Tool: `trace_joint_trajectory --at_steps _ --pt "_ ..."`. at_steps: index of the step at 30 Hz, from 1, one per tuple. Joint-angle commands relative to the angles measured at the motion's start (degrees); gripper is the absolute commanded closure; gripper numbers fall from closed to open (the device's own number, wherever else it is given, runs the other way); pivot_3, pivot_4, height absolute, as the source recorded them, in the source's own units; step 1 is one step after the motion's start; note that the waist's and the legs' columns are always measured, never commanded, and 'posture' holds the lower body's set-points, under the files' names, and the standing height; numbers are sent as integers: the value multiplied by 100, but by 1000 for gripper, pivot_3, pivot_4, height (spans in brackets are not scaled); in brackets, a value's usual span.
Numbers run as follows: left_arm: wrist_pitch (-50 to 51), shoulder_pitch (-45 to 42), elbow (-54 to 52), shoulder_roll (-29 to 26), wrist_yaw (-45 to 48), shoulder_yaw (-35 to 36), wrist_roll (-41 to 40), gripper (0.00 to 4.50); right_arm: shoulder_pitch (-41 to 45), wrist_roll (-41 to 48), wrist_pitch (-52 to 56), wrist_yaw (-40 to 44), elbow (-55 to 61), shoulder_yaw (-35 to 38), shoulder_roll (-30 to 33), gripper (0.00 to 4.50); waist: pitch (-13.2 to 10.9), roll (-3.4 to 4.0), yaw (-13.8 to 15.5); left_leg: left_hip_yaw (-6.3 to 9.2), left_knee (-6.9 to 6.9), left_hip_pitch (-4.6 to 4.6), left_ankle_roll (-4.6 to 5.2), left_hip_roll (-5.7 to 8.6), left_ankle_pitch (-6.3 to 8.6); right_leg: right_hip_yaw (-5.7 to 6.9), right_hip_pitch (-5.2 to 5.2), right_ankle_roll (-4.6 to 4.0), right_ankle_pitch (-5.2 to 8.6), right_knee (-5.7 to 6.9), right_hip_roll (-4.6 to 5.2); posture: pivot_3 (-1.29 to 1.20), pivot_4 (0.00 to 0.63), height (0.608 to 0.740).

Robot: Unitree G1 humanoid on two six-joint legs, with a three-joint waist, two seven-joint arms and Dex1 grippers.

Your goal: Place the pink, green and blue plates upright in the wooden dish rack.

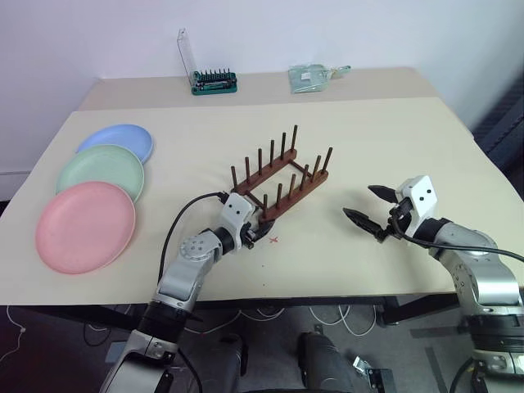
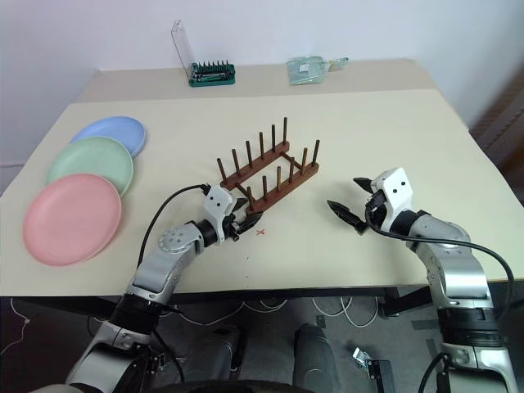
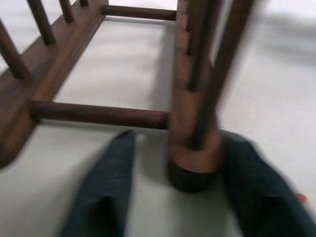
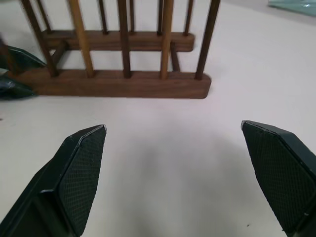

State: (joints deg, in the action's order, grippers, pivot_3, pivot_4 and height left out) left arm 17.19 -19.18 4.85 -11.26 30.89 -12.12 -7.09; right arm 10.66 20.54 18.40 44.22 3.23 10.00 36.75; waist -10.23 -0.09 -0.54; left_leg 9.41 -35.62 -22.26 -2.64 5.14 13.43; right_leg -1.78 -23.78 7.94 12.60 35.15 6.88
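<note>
left gripper (image 1: 260, 229) at near end of wooden dish rack (image 1: 282, 182).
its fingers straddle the end of one base bar, contact unclear; right gripper (image 1: 370, 211) spread wide, holding nothing.

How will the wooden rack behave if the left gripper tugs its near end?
The wooden dish rack is probably rigid: solid bars and pegs. It looks light and sits loose on the smooth table, so it would likely slide or pivot. The left gripper fingers straddle one bar end.
</note>
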Motion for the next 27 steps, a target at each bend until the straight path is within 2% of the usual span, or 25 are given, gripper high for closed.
trace_joint_trajectory --at_steps 1,6,10,14,19,21,23,26,27 --pt "-76 119 -23 -104 220 -107 33 3674 -5 73 3 -93 299 168 18 0 1 1 -5 0 -1 0 0 0 0 0 0 0 0 0 0 0 150 740" --pt "-359 130 -35 -282 504 -122 42 3722 -32 74 -27 -133 274 122 -6 0 2 3 -12 -1 1 6 1 -1 1 0 2 0 1 2 0 0 150 740" --pt "-758 -121 132 -854 2046 -276 -289 3722 -70 41 -148 -92 102 122 -18 0 2 3 -15 0 1 6 1 -1 1 1 2 0 1 2 0 0 150 740" --pt "-1310 -710 958 -1086 3010 -271 -357 3722 -172 41 -238 -79 56 166 -20 0 1 3 9 0 -2 4 1 1 1 2 6 -1 1 -2 0 0 150 740" --pt "-1773 -1314 1992 -1003 3423 -238 -233 3722 -368 53 -329 -139 111 242 -29 0 0 1 -13 2 0 4 4 1 2 5 5 0 1 -4 0 0 150 740" --pt "-1750 -1457 2271 -961 3367 -195 -186 2656 -450 52 -368 -165 124 283 -26 0 0 1 -23 3 0 4 4 1 2 5 5 1 1 -4 0 0 150 740" --pt "-1833 -1487 2402 -979 3283 -158 -111 1884 -504 53 -401 -173 123 305 -21 0 0 1 -31 4 0 4 4 1 2 5 5 1 1 -1 0 0 150 740" --pt "-1687 -1241 2180 -1205 3170 -103 -33 228 -552 22 -458 -154 53 322 17 0 0 1 -50 4 0 5 4 0 2 5 5 1 1 0 0 0 150 740" --pt "-1663 -1189 2119 -1246 3176 -93 -39 51 -555 10 -461 -159 50 317 19 0 0 1 -62 4 1 6 4 0 3 5 4 1 1 0 0 0 150 740"
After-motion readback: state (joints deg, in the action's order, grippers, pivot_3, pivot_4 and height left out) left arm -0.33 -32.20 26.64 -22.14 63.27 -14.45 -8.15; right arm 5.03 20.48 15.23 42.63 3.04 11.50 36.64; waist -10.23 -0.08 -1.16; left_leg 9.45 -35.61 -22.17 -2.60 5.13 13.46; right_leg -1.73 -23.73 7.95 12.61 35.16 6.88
